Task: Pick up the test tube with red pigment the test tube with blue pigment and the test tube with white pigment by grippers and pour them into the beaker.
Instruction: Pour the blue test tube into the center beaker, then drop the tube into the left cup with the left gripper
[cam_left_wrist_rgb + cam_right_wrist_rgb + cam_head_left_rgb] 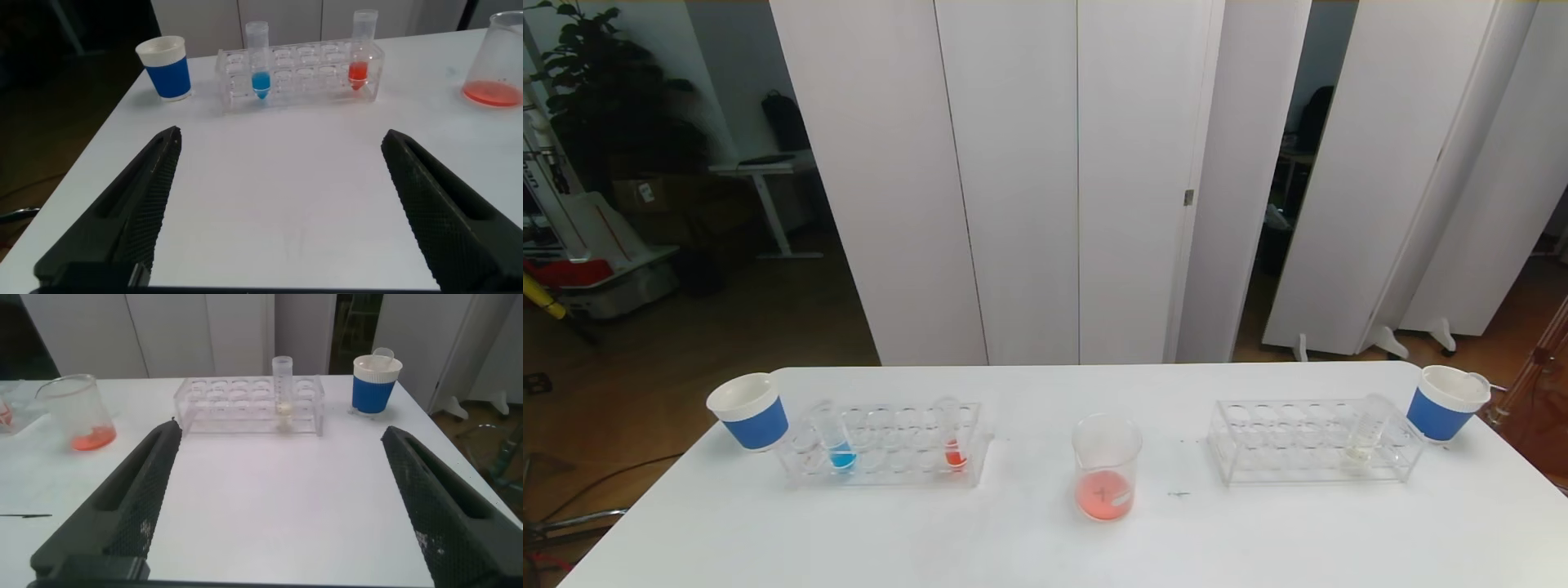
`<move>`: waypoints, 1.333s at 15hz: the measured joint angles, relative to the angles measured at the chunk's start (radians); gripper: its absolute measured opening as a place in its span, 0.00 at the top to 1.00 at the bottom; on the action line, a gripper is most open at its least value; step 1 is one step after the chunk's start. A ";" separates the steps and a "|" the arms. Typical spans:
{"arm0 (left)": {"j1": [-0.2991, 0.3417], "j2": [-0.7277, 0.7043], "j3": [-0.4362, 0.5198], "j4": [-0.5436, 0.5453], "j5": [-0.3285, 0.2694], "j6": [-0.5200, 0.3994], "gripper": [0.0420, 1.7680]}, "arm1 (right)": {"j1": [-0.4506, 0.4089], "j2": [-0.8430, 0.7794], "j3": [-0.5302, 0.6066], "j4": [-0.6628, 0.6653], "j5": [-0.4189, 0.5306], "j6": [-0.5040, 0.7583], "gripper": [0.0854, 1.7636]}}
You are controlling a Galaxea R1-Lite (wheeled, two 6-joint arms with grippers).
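Red already colours the beaker [1105,467]; blue tube [260,62] and white tube [283,390] wait racked, well beyond both grippers' wide-open jaws.

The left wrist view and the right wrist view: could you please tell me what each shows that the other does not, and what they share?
Only the left wrist view shows the test tube with blue pigment and the whole tube of red liquid standing in the left rack, a blue paper cup beside it, and the open left end effector.

Only the right wrist view shows the test tube with white pigment in the right rack, another blue cup, and the open right end effector.

Both show the beaker holding red liquid, and the white table.
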 joint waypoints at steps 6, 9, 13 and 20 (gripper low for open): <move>0.000 0.000 0.000 0.000 0.000 0.000 0.01 | 0.000 -0.001 0.116 -0.098 -0.050 -0.045 0.01; 0.000 0.000 0.000 0.000 0.000 0.000 0.01 | 0.000 -0.001 0.122 -0.097 -0.050 -0.042 0.01; 0.000 0.000 0.000 0.000 0.000 0.000 0.01 | 0.000 -0.001 0.123 -0.096 -0.051 -0.041 0.01; 0.000 0.000 0.000 0.000 0.000 0.000 0.01 | 0.000 -0.001 0.123 -0.096 -0.051 -0.041 0.01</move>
